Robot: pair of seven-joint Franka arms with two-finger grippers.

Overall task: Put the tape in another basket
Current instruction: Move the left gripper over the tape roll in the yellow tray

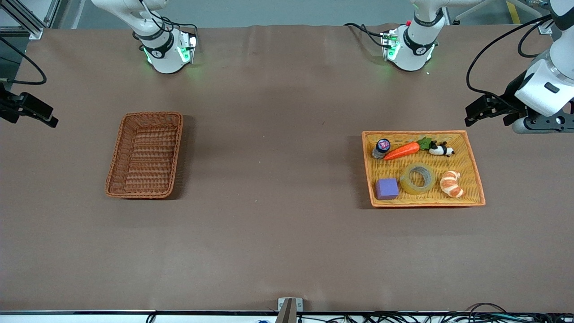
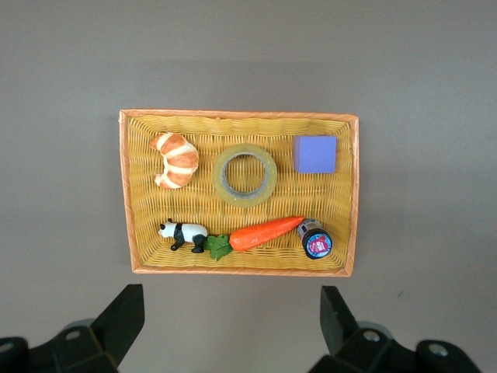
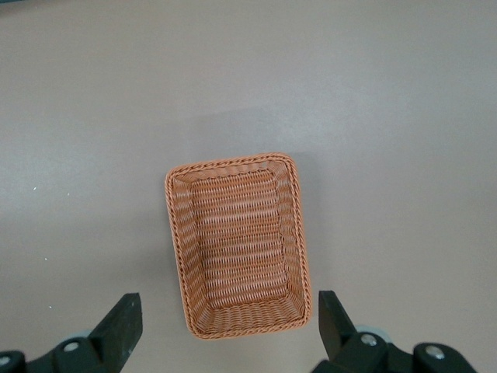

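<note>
Your left gripper [image 2: 225, 322] hangs with its two dark fingers [image 2: 120, 315] spread wide and holding nothing; in the front view it sits at the right edge of the frame [image 1: 486, 110], up in the air over bare table just above the upper right corner of the yellow tray [image 1: 475, 179]. Your right gripper [image 3: 225, 322] is likewise spread apart and empty, and shows at the left edge of the front view [image 1: 33, 112], though only part of it is in the frame there.

In the left wrist view the tray [image 2: 128, 194] fills the centre. The tape [image 2: 245, 175] lies flat in it, in the middle of one long row, between the croissant [image 2: 176, 159] and the purple block [image 2: 315, 154], touching neither. In the front view the tape [image 1: 417, 178] is at the lower middle of the tray. The other row holds a toy panda [image 2: 183, 232], a carrot [image 2: 264, 231] and a small dark jar [image 2: 314, 238] lying close together; whether the carrot's tip touches the jar is hard to tell.

The basket [image 1: 144, 155] stands left of centre in the front view, toward the right arm's end of the table and well apart from the tray. In the right wrist view it [image 3: 238, 245] sits in the lower middle, with nothing in it.
</note>
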